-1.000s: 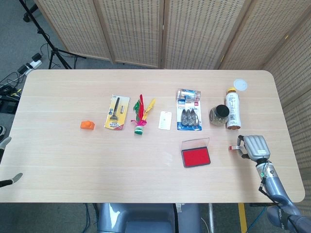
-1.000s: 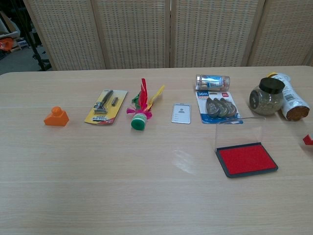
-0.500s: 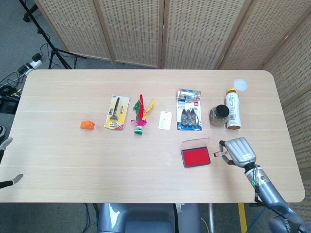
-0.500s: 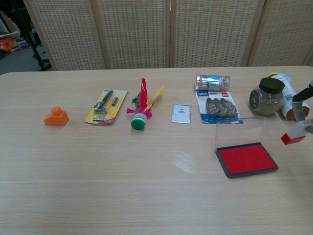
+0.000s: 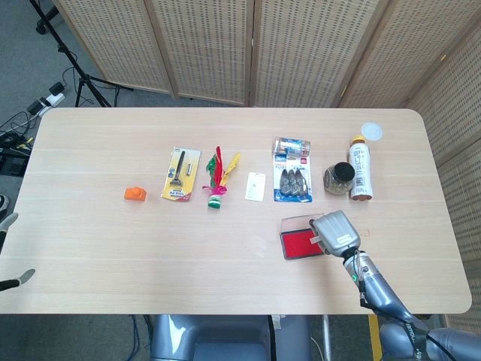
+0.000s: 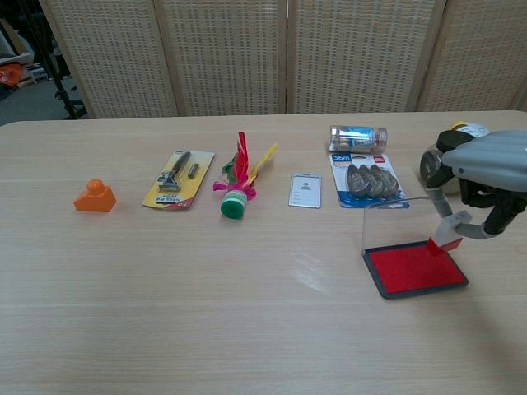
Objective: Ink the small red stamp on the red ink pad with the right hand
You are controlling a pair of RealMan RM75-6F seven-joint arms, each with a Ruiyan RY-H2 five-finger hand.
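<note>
The red ink pad [image 6: 410,269] lies open on the table, its clear lid [image 6: 399,220] standing up at the back; in the head view the red ink pad [image 5: 294,244] is partly covered by my right hand [image 5: 335,233]. My right hand [image 6: 486,177] pinches the small red stamp [image 6: 445,239] and holds it tilted, its red face at the pad's right part; whether the face touches the pad I cannot tell. In the head view the stamp is almost hidden under the hand. Of my left hand only grey fingertips [image 5: 15,280] show at the left edge.
Behind the pad lie a tape pack [image 6: 368,181], a clear tube [image 6: 357,137], a dark-lidded jar [image 6: 435,169], a lying bottle [image 5: 360,168] and a white card [image 6: 305,190]. Further left are a feathered shuttlecock [image 6: 237,186], a razor pack [image 6: 177,178] and an orange stamp [image 6: 95,197].
My right hand has carried the small red stamp leftward from the table's right edge to over the ink pad.
</note>
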